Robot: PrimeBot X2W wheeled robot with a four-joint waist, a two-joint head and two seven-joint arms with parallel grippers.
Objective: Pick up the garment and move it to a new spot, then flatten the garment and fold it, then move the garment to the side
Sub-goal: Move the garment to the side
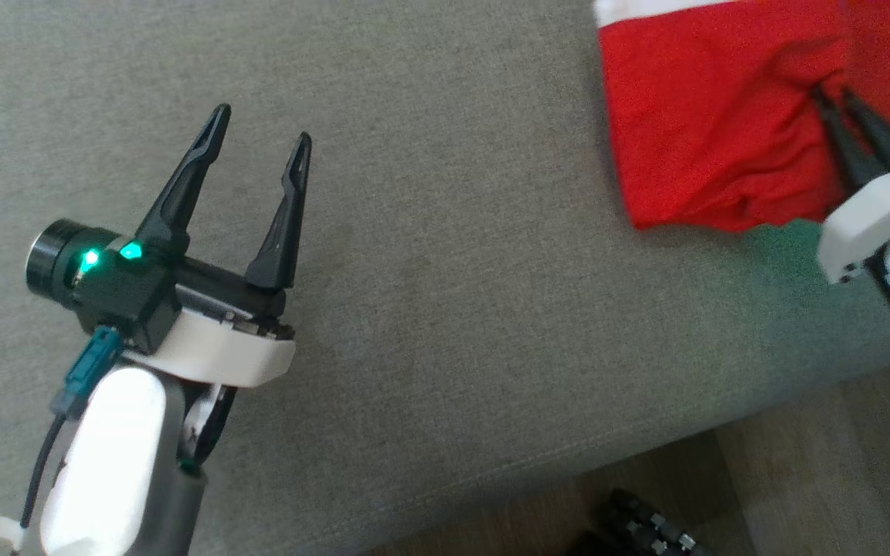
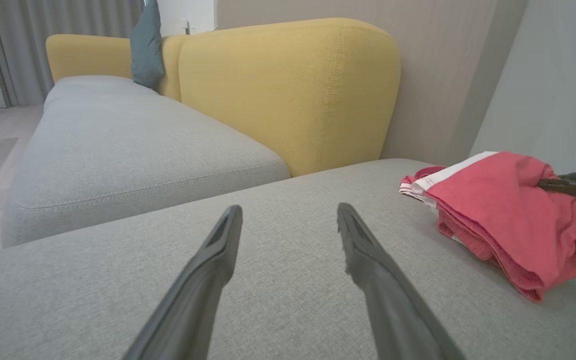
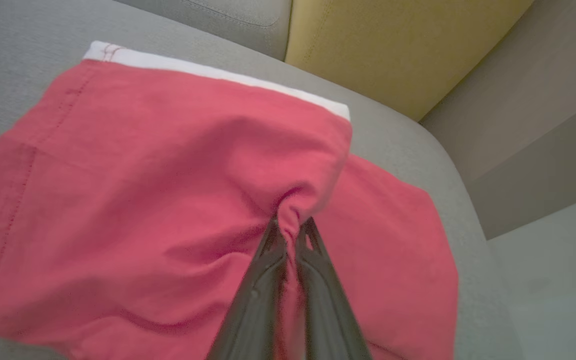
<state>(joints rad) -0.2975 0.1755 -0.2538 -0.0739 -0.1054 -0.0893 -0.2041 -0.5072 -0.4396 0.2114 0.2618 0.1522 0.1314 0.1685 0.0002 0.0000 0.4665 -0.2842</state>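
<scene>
**Right gripper [image 3: 290,223] clamped on the red garment [image 1: 715,123]; left gripper [image 1: 263,125] spread and empty**

We see the garment on the grey seat cushion [image 1: 453,270], in the upper right of the head view, with part of it running out past the top and right edges of that view. It is red with a white band [image 3: 208,70] along one edge. In the left wrist view it sits as a bunched heap, its lower folds resting on the cushion.

Our right gripper has its two dark fingers drawn together on a pinch of the red cloth. In the right wrist view the fabric gathers into a tight pucker right at the fingertips, and creases spread from there across the cloth. The white band lies on the side of the garment away from that gripper.

Our left gripper hangs over bare cushion at the left of the head view, well apart from the garment. Its fingers stand wide, nothing is between them, and they touch no cloth. Two green lights glow on the camera housing [image 1: 105,270] at its wrist.

Behind the cushion we see a yellow backrest [image 2: 288,90]. A second grey seat [image 2: 133,145] stretches beyond it, with a teal pillow [image 2: 147,45] leaning at its far end. A strip of wooden floor [image 1: 800,479] shows below the cushion's front edge.
</scene>
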